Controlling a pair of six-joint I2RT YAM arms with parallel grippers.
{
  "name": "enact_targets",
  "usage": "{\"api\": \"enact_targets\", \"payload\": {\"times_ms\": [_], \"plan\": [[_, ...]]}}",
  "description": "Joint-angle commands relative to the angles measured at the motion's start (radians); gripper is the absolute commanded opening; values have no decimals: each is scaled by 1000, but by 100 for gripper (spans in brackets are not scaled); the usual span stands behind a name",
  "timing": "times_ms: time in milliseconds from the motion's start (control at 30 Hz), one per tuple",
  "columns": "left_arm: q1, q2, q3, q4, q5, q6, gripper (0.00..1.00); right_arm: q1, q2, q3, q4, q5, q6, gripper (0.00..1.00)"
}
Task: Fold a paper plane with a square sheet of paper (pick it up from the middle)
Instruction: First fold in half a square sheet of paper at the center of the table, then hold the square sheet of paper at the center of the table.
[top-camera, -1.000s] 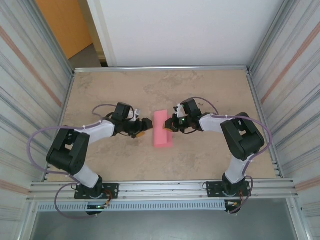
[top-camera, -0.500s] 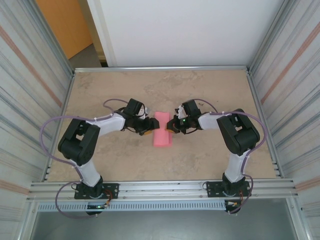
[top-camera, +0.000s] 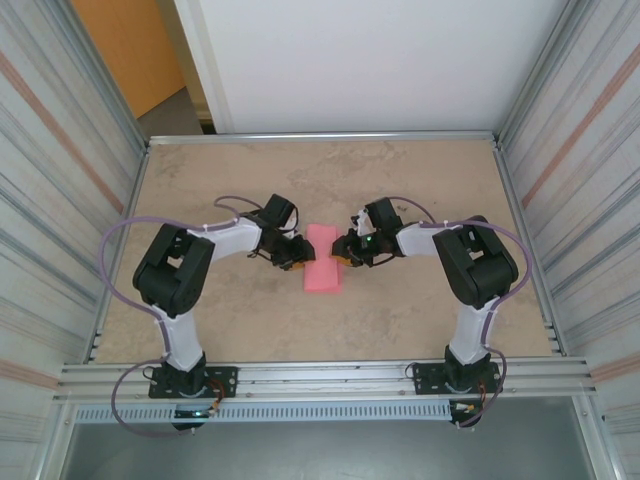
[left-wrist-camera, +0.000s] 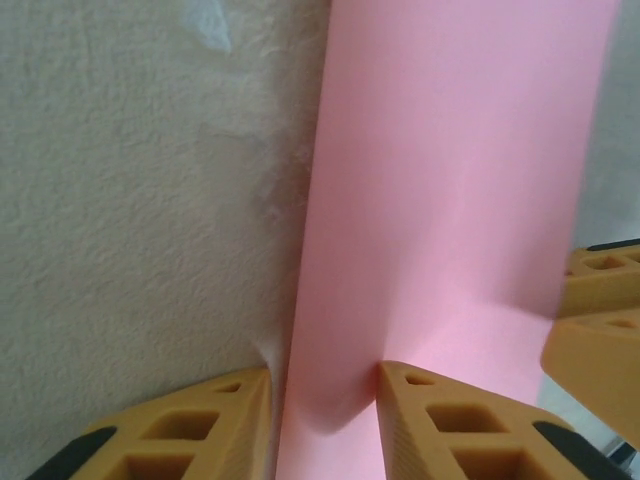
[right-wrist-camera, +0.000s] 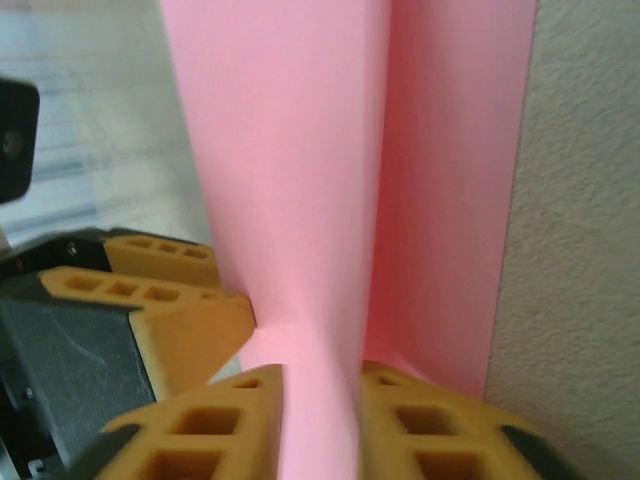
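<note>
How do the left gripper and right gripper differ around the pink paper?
The left gripper reaches the pink paper from its left edge, the right gripper from its right. The left gripper straddles a nearly flat edge; the right gripper straddles the upper layer's loose edge. Both sit low at mid-length, jaws slightly apart with paper between.

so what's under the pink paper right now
The beige table lies under the pink sheet of paper and shows along its edges. The upper layer's loose edge is between the fingers of the right pincer. The tabletop directly beneath is covered, so anything there can't be seen.
</note>
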Motion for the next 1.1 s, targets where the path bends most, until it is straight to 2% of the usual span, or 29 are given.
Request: {"api": "enact_targets", "payload": {"times_ms": [0, 200, 500, 800, 1067], "plan": [[-17, 53, 7, -80, -80, -23, 32, -11, -41, 24, -70, 37, -19, 38], [-41, 111, 6, -87, -80, -4, 32, -41, -199, -36, -168, 176, -46, 40], [-85, 219, 91, -196, -129, 71, 34, -96, -351, -131, -231, 277, -60, 39], [-135, 348, 207, -323, -197, 75, 38, -126, -358, -145, -238, 267, -78, 38], [-144, 400, 255, -352, -187, 101, 41, -129, -326, -123, -246, 254, -94, 38]]}}
